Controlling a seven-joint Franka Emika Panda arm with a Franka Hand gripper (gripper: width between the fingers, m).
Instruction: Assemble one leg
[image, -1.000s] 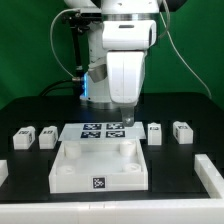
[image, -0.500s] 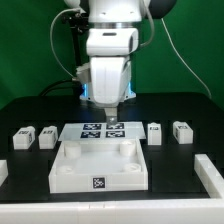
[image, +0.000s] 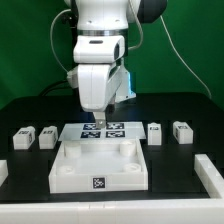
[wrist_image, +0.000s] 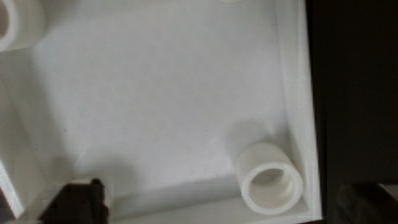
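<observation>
Pincer spread & empty above panel.
Ext. view: leg lay on tabletop at panel's 10 o'clock, apart from pincer, another beside it; two more at 2 o'clock. Wrist view showed two round sockets.

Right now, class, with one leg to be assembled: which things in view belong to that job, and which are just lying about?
Job: open gripper; white panel with sockets; four legs, by the exterior view: far-left leg, inner-left leg, inner-right leg, far-right leg.
Lying about: marker board; white piece at that view's left edge; white piece at its right edge.
</observation>
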